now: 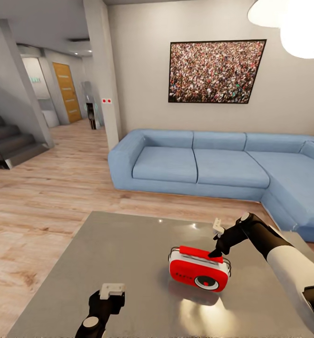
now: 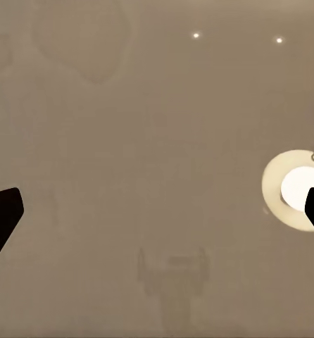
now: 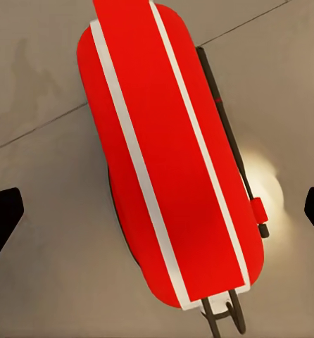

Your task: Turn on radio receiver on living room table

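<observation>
Red radio receiver point(image 1: 199, 271) upright, on glossy grey table point(image 1: 105, 253)

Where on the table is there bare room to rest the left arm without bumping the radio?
The table top is bare between its far edge and the left gripper, and across its left half. The only crowded patch is right of centre, where the right gripper sits over the radio receiver.

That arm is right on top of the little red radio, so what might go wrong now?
The right end effector sits at the radio's top handle; a downward push may tip the upright radio. The glossy table looks slick, so the radio might slide instead of switching on.
</observation>
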`<state>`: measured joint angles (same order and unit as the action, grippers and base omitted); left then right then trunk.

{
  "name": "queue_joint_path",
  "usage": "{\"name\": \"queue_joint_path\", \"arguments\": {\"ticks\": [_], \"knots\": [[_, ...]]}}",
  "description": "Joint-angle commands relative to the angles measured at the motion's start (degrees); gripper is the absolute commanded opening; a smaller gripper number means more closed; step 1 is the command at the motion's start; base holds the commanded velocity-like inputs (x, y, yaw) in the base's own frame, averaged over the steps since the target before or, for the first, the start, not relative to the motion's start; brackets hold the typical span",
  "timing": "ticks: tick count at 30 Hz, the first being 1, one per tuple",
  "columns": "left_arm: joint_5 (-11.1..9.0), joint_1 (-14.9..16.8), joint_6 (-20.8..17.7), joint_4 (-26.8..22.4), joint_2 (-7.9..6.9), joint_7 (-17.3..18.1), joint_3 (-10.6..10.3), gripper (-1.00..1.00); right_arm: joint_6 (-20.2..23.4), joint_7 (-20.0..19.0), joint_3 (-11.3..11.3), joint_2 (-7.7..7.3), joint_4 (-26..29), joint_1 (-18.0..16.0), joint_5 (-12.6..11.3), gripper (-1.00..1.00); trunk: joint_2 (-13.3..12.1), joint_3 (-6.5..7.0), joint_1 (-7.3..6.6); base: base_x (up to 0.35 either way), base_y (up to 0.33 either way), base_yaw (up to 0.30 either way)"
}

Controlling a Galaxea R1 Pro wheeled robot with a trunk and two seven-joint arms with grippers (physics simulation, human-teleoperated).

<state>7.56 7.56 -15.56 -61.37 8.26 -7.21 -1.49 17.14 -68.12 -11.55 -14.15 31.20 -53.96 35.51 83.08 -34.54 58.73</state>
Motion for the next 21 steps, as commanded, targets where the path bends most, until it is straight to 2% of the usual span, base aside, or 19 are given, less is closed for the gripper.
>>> {"name": "queue_joint_path", "arguments": {"ticks": [1, 14, 21], "knots": [[0.0, 0.0, 0.0, 0.0, 0.00, 0.0, 0.0, 1.00, 0.0, 0.0, 0.0, 0.00, 0.0, 0.0, 0.0, 1.00, 0.0, -0.10, 0.00, 0.000, 0.000, 0.000], [0.0, 0.0, 0.0, 0.0, 0.00, 0.0, 0.0, 1.00, -0.8, 0.7, 0.0, -0.41, 0.0, 0.0, 0.0, 1.00, 0.0, -0.74, 0.00, 0.000, 0.000, 0.000], [0.0, 0.0, 0.0, 0.0, 0.00, 0.0, 0.0, 1.00, -1.1, 3.5, 0.0, -0.44, 0.0, 0.0, 0.0, 1.00, 0.0, -0.75, 0.00, 0.000, 0.000, 0.000]]}}
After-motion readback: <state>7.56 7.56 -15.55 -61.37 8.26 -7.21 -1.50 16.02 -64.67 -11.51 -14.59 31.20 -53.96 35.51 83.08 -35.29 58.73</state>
